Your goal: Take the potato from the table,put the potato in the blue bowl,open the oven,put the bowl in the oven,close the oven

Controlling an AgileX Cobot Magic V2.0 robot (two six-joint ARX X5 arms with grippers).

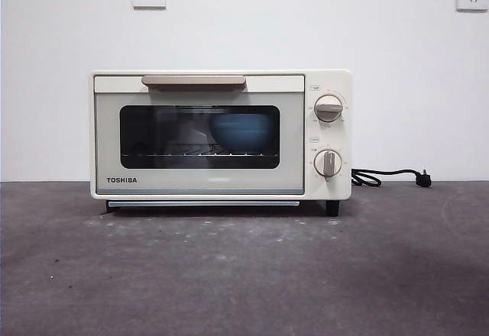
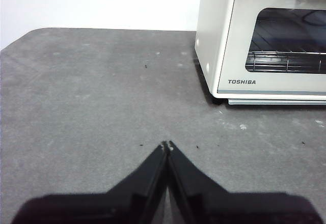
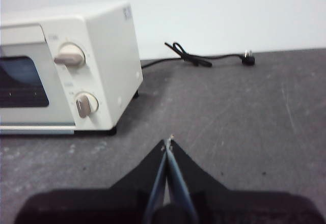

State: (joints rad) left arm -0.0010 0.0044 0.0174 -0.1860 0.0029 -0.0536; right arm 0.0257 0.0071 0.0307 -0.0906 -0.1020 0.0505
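Front view: the cream-white Toshiba toaster oven (image 1: 221,134) stands on the dark grey table (image 1: 244,275) toward its far edge, its dark glass door (image 1: 199,137) shut and the beige bar handle (image 1: 193,81) across the top. Through the glass the blue bowl (image 1: 243,131) sits on the wire rack inside, right of the window's middle; the potato cannot be made out. Two round knobs (image 1: 328,136) sit on the right panel, and the black cord (image 1: 390,176) trails off to the right along the far edge.

Left wrist view: the left gripper (image 2: 167,144) hangs over bare tabletop near the oven's front left corner, jaws pressed together, holding nothing.

Right wrist view: the right gripper (image 3: 168,141) hangs over the tabletop near the oven's knob side, jaws closed, empty
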